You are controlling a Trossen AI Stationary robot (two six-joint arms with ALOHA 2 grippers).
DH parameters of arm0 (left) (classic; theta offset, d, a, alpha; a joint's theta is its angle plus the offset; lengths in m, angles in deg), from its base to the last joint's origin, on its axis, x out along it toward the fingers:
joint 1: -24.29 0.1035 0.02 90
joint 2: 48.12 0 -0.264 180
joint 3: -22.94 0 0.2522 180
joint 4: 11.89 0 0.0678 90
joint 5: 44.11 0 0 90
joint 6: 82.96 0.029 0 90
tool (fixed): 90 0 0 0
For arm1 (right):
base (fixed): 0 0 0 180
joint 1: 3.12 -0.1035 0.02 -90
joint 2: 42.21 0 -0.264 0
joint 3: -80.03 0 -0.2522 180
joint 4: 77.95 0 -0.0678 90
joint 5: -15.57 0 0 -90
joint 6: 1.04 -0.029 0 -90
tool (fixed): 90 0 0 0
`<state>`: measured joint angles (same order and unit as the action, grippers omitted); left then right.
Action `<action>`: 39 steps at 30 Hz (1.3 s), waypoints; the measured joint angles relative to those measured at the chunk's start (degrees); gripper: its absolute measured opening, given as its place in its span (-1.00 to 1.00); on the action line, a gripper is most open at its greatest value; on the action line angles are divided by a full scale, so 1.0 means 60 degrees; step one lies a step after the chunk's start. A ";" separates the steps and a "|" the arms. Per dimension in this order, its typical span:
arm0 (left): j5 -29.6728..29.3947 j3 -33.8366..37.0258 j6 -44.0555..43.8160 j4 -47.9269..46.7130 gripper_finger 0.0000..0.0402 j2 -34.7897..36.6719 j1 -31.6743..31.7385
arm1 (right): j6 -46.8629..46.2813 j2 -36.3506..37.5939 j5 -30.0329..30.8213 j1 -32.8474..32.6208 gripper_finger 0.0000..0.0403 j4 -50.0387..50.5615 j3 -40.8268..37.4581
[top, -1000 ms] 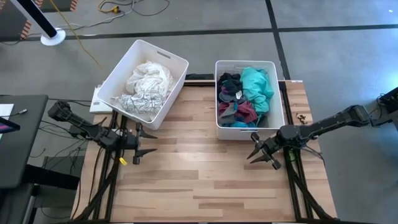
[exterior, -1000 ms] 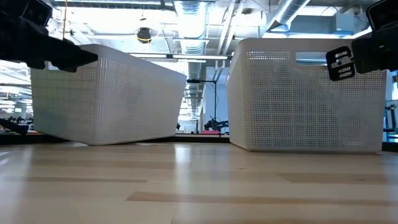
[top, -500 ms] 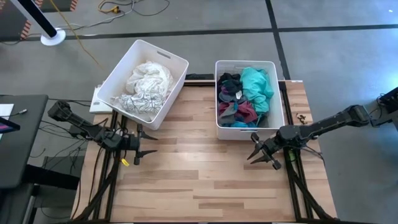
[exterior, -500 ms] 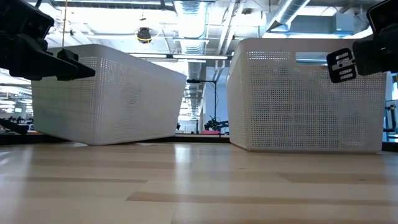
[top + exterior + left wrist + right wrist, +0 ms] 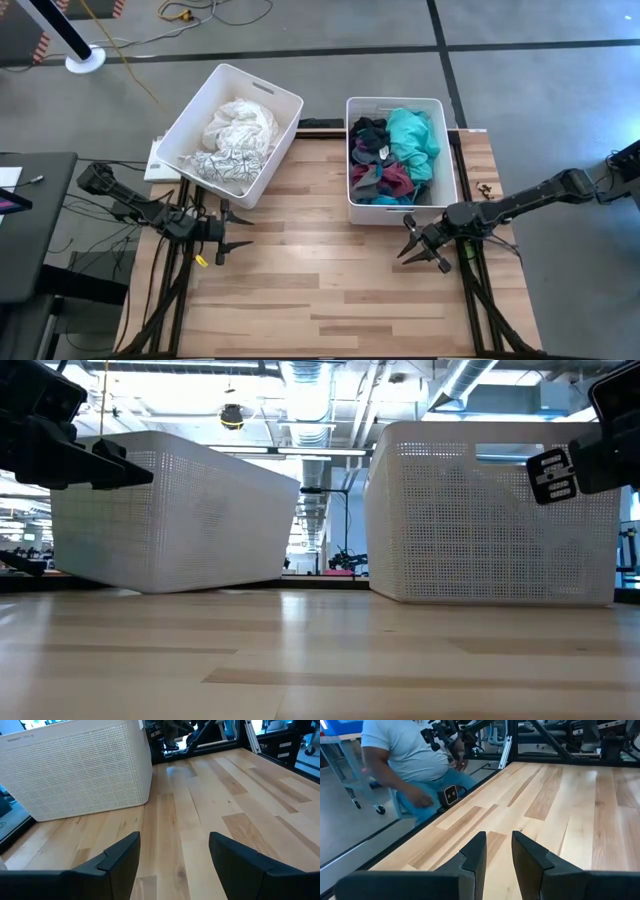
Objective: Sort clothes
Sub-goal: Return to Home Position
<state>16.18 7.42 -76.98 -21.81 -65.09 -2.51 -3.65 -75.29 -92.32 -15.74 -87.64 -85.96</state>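
Observation:
White and cream clothes lie heaped in the left white bin, which sits askew at the table's far left. Teal, black, navy and maroon clothes fill the right white bin at the far right. My left gripper hovers open and empty over the table near the left bin's near corner; its fingers show wide apart in the left wrist view. My right gripper hovers open and empty just in front of the right bin; the right wrist view shows a narrow gap between its fingers.
The bare wooden table stretches between and in front of both grippers. Both bins stand as mesh walls in the low view, the left one and the right one. A seated person shows beyond the table's edge.
My left gripper has dipped a little in front of the left bin. The bins and clothes have stayed where they were.

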 joint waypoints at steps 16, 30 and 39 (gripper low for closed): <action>-0.0004 0.0000 0.0000 -0.0011 0.15 0.0000 0.0000 | 0.0000 0.0000 -0.0004 0.0000 -0.47 0.0162 0.0000; -0.0004 0.0000 0.0002 -0.0015 0.15 0.0000 0.0000 | 0.0000 0.0000 -0.0007 0.0000 -0.47 0.0158 0.0000; -0.0004 0.0000 0.0001 -0.0018 0.15 0.0000 0.0000 | 0.0000 0.0000 -0.0007 0.0000 -0.47 0.0158 0.0000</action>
<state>16.16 7.42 -76.97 -21.92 -65.09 -2.51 -3.65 -75.29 -92.37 -15.74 -86.69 -85.96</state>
